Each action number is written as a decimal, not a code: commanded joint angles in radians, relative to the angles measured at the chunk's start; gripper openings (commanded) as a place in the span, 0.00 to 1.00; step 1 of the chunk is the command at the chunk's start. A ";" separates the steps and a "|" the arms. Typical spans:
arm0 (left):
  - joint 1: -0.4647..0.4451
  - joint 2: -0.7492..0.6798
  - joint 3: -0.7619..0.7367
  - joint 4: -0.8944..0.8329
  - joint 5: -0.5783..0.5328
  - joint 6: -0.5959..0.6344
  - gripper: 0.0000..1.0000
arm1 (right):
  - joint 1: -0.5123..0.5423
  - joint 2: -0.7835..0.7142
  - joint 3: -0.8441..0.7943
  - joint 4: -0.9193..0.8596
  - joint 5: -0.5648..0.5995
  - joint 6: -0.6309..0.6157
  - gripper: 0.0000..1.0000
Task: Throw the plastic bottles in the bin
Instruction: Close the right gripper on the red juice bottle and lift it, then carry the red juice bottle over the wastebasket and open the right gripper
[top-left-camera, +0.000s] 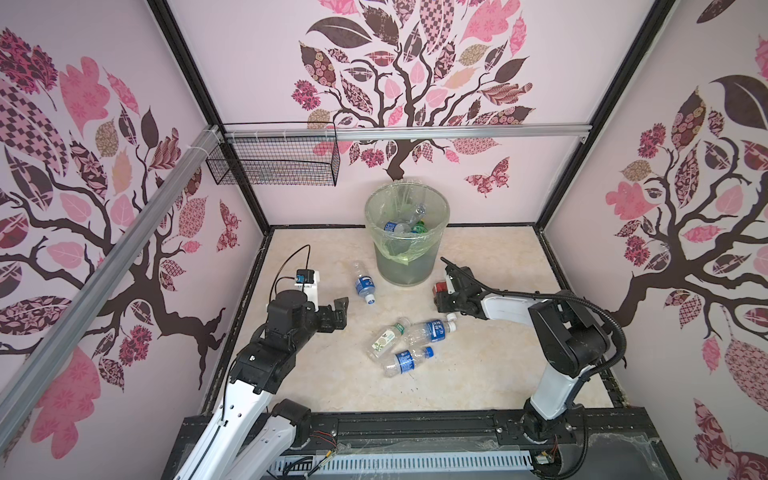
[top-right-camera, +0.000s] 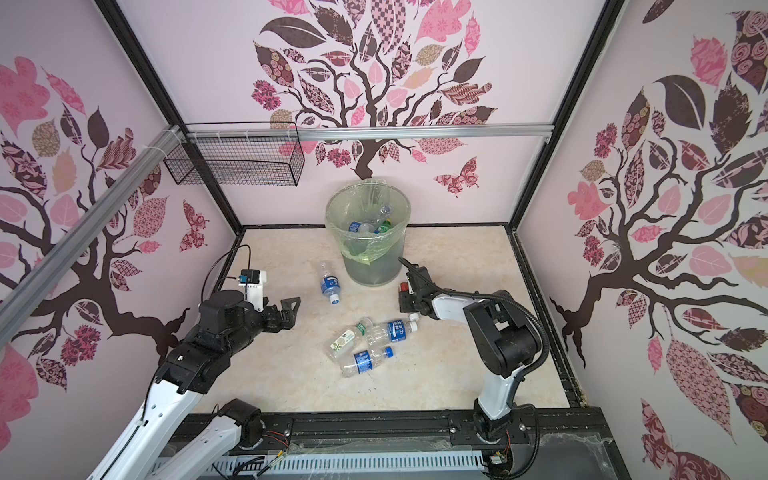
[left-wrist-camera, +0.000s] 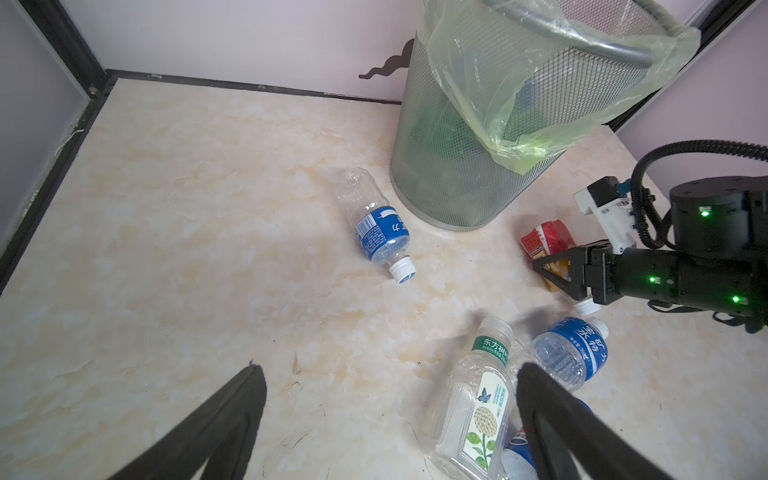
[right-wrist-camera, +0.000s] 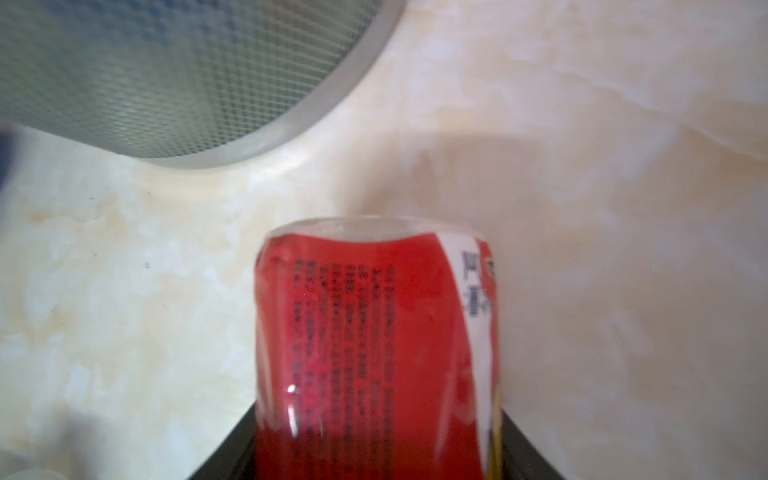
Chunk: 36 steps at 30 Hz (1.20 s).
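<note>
Fig.: R gripper (right-wrist-camera: 378, 415) clamps red bottle (right-wrist-camera: 374, 316), low on table (top-left-camera: 498, 365) just beside bin (top-left-camera: 407, 266); L gripper (left-wrist-camera: 390, 370) spread empty near 3 loose bottles (left-wrist-camera: 473, 407). Watch: the thin, dented wall may squirt from your grip on lift, or clip bin rim & drop outside

Left fingers (left-wrist-camera: 552, 415) wide, right fingers (right-wrist-camera: 232, 461) low

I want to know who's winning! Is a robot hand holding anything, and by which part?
The right hand grips the red bottle around its labelled middle, pinching both sides. The left hand is open and empty.
</note>
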 joint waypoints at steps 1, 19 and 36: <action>0.004 0.001 -0.021 0.010 0.015 0.001 0.98 | -0.033 -0.081 -0.017 -0.004 0.030 0.040 0.57; 0.004 0.017 -0.021 0.015 0.043 0.002 0.98 | -0.045 -0.640 -0.092 -0.174 0.012 0.013 0.50; 0.004 0.021 -0.025 0.029 0.059 -0.008 0.97 | -0.045 -1.079 -0.250 -0.055 -0.176 0.017 0.54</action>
